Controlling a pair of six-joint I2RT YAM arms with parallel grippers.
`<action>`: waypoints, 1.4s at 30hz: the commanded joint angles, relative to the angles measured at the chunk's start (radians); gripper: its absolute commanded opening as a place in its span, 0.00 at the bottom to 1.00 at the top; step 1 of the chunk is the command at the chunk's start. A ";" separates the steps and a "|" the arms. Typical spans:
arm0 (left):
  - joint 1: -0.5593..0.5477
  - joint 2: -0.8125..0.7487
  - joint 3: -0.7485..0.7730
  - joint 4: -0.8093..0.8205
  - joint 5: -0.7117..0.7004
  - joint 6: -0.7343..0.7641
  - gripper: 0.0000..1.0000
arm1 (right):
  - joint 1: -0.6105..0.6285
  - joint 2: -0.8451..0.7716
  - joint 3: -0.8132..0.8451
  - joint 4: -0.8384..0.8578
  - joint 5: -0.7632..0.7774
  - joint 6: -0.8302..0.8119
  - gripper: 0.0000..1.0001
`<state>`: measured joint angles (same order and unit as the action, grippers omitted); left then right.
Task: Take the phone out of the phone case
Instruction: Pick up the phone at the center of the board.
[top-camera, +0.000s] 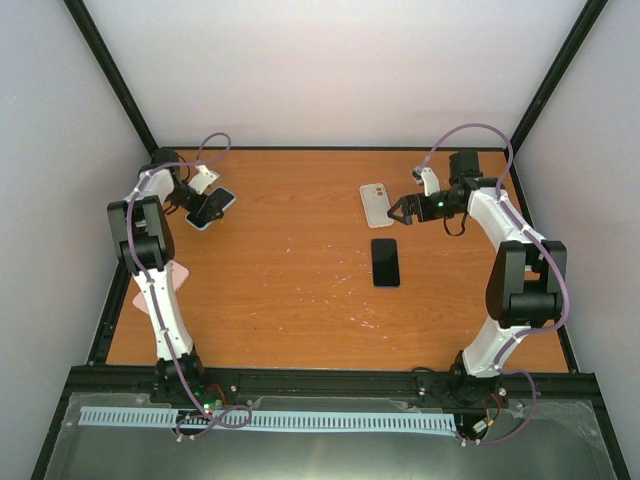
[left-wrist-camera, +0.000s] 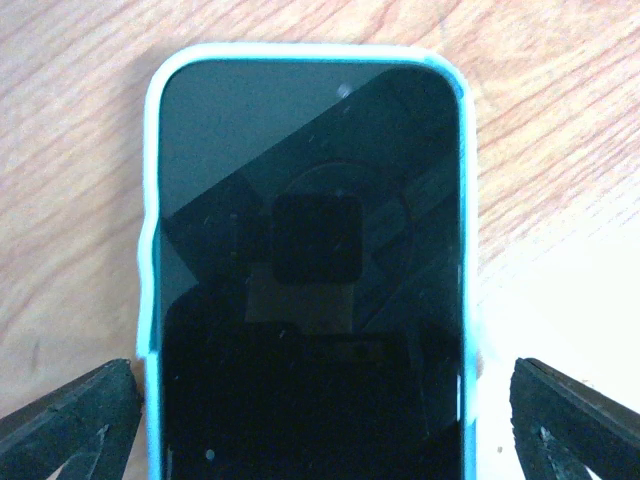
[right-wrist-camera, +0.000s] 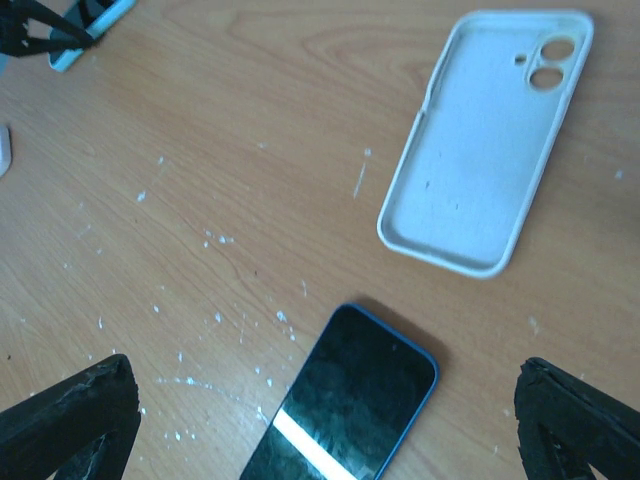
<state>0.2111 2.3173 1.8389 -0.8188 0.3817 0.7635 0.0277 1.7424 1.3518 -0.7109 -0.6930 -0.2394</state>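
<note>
The wooden table (top-camera: 300, 200) takes up the middle of the overhead view, with both arms reaching to its far end. The left arm (top-camera: 150, 250) bends into the far-left corner. The right arm (top-camera: 510, 250) reaches along the far right side.

The phone (left-wrist-camera: 310, 250) lies screen up in the far-left corner, seated in its pale blue case (left-wrist-camera: 152, 200). Seen from above, its long axis runs diagonally from near-left to far-right. In the left wrist view it runs straight up the frame, rounded end at the top, and the lower end is cut off. The dark glass only mirrors the camera. No brand or writing can be read on it.

The left gripper (left-wrist-camera: 320, 420) has its jaws apart, one fingertip on each side of the cased phone. They do not press on the case.

A bare phone (top-camera: 385, 262) with a blue rim lies screen up near the right arm, long axis near to far. The right wrist view crops its lower end. Just beyond it lies a white case (right-wrist-camera: 490, 140), hollow side up, with two camera holes at its far end.

The right gripper (top-camera: 397, 212) hangs beside the white case with its jaws wide apart and holds nothing.

A pink object (top-camera: 176, 277) at the left edge is half hidden behind the left arm. White specks (right-wrist-camera: 215, 240) dot the wood.
</note>
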 joint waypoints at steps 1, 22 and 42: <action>-0.032 0.035 -0.038 -0.019 -0.036 0.035 1.00 | 0.000 0.024 0.059 0.017 -0.040 0.014 1.00; -0.131 -0.339 -0.395 0.336 0.050 -0.254 0.53 | 0.084 -0.005 0.082 0.264 -0.097 0.401 0.97; -0.558 -0.603 -0.501 0.693 -0.021 -0.696 0.47 | 0.286 0.080 0.143 0.431 -0.083 0.684 0.95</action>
<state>-0.2955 1.7447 1.2858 -0.2409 0.3878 0.1505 0.2882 1.7897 1.4658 -0.3317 -0.7856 0.3672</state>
